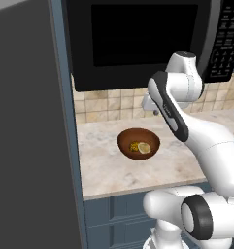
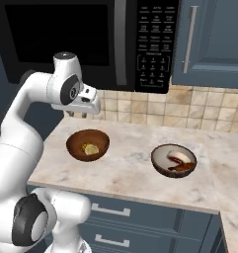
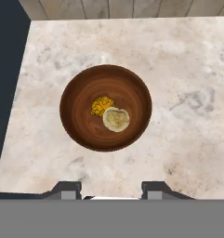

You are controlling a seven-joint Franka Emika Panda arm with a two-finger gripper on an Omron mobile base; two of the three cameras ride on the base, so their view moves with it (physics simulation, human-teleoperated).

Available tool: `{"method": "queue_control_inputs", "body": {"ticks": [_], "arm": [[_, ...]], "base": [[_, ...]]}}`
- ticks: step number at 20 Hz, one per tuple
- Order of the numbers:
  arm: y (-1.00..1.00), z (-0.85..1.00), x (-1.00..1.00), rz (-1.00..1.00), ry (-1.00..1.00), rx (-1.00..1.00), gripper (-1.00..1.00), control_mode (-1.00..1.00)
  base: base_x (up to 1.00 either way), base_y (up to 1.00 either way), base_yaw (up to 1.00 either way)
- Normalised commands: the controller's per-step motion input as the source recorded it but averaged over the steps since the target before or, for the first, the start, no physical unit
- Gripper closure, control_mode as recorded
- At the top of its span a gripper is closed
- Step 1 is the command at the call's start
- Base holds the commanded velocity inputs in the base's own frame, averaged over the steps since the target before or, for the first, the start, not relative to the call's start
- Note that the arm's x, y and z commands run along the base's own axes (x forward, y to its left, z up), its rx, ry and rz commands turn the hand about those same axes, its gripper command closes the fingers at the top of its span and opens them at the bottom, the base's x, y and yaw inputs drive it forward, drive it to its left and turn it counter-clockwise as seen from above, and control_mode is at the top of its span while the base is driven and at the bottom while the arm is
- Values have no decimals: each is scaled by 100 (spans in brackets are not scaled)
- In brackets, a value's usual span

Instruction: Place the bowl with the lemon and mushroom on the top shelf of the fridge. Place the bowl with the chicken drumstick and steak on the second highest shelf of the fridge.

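The bowl with the lemon and mushroom [image 1: 139, 144] [image 2: 88, 145] [image 3: 105, 107] is a round reddish-brown bowl standing on the marble counter near its left end. My gripper [image 2: 81, 113] [image 3: 109, 190] hovers well above it and points straight down, open, with nothing between the fingertips [image 3: 67, 189]. The bowl with the chicken drumstick and steak [image 2: 174, 160] rests further right on the same counter. The fridge [image 1: 31, 126] is a tall grey wall left of the counter. Its top shelf and second highest shelf are hidden.
A black microwave [image 1: 138, 44] hangs over the counter [image 1: 104, 170], close behind my arm's wrist. A blue wall cabinet [image 2: 209, 44] is at the upper right, a tiled backsplash [image 2: 155, 108] runs behind, and blue drawers [image 2: 140, 222] sit below the counter's edge.
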Motion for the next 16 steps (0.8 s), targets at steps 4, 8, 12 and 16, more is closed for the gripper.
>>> {"method": "queue_control_inputs", "body": {"ticks": [4, 8, 12, 16], "arm": [[-1, -11, -1, 0, 6, 0, -100, -100], [-9, -23, 0, -5, 15, 0, -100, -100], [-11, -26, 0, -2, 7, 0, -100, -100], [-25, -36, -3, -2, 5, 4, -100, -100]], "base": [[0, 0, 0], [0, 0, 0], [0, 0, 0], [0, 0, 0]]}}
